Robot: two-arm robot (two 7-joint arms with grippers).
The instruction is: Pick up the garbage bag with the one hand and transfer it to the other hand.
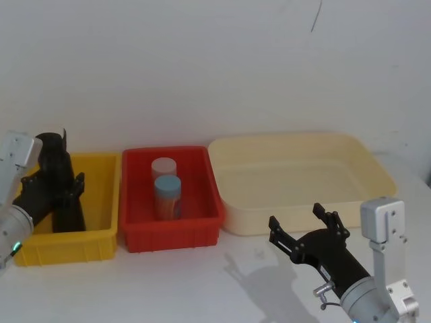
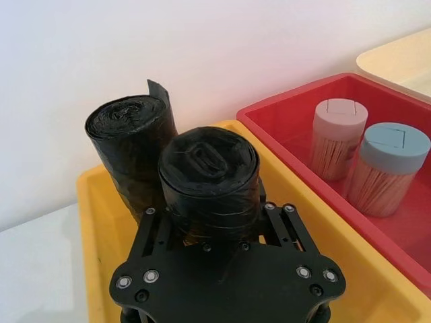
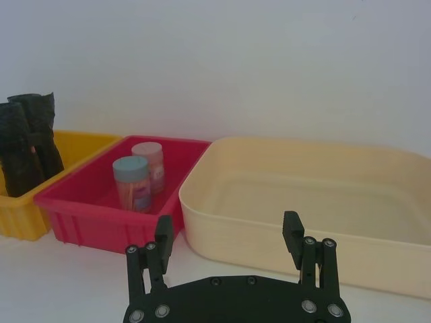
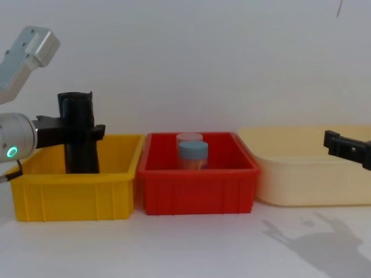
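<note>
The garbage bag (image 2: 209, 171), a smooth black roll, stands upright in the yellow bin (image 2: 101, 222). My left gripper (image 2: 215, 214), with a green ring on its wrist, is shut on the garbage bag (image 1: 67, 212) from the side, one finger on each flank. Right behind it stands a second black roll with a ragged flared top (image 2: 131, 131). In the chest view the left gripper (image 4: 87, 132) holds the bag (image 4: 78, 153) at mid height. My right gripper (image 1: 306, 225) hangs open over the table in front of the cream tub, with nothing between its fingers (image 3: 163, 235).
A red bin (image 1: 172, 232) in the middle holds two toothpick jars, one with a pink lid (image 1: 163, 167) and one with a blue lid (image 1: 167, 195). A large cream tub (image 1: 303, 158) sits to the right. White table lies in front of the bins, a white wall behind.
</note>
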